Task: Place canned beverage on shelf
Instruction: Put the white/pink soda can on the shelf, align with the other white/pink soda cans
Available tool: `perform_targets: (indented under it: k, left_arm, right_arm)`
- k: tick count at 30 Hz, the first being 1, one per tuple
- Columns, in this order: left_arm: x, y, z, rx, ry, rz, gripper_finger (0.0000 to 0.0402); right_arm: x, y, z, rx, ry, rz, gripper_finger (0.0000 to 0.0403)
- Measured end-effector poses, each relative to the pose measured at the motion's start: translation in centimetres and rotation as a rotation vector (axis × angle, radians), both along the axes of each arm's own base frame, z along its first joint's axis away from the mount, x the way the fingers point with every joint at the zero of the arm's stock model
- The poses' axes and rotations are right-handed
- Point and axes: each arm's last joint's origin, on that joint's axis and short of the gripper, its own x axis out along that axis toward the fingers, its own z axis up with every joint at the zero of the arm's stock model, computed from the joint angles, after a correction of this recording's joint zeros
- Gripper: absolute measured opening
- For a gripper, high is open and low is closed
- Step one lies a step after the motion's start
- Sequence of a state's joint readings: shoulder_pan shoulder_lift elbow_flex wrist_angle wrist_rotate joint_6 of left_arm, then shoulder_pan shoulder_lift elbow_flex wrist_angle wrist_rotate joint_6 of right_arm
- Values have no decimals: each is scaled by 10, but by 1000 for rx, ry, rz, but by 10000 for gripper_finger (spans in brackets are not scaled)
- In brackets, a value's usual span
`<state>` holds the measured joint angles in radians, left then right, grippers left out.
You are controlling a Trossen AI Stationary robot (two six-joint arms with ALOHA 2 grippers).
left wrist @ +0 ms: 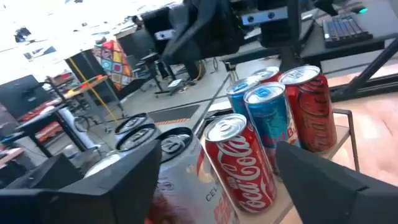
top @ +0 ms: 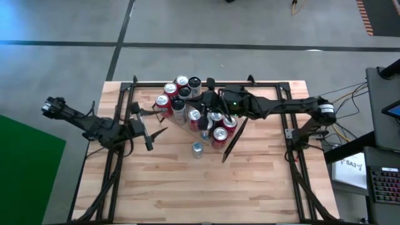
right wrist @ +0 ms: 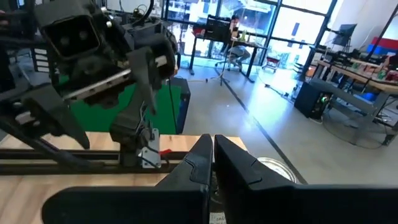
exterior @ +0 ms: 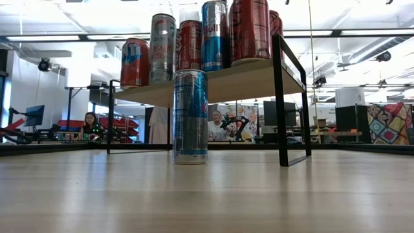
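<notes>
Silver-blue can [exterior: 190, 116] stands alone on the bench [top: 206, 187], off the shelf [exterior: 259, 74] already crowded with cans; left claw [top: 152, 127] gapes empty beside them, right claw [right wrist: 212, 163] hovers shut above.

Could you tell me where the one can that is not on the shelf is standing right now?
The lone can stands upright on the table, just in front of the shelf; in the high view it is near the centre, below the can cluster.
</notes>
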<state>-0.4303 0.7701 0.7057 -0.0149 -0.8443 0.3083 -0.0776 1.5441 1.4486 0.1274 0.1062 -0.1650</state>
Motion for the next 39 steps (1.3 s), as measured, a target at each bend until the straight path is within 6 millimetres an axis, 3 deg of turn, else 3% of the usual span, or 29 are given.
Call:
perform_targets:
  k: [5,13,39]
  left_arm:
    - [11,5,-13,6,35,-8,221]
    - [30,6,-27,29,98,30,18]
    - [50,19,-42,5,131,128,1]
  right_arm:
    - [11,-2,-2,-22,43,-1,9]
    - [18,-3,-12,-32,107,-1,9]
    - [19,-6,-30,-26,246,-103,9]
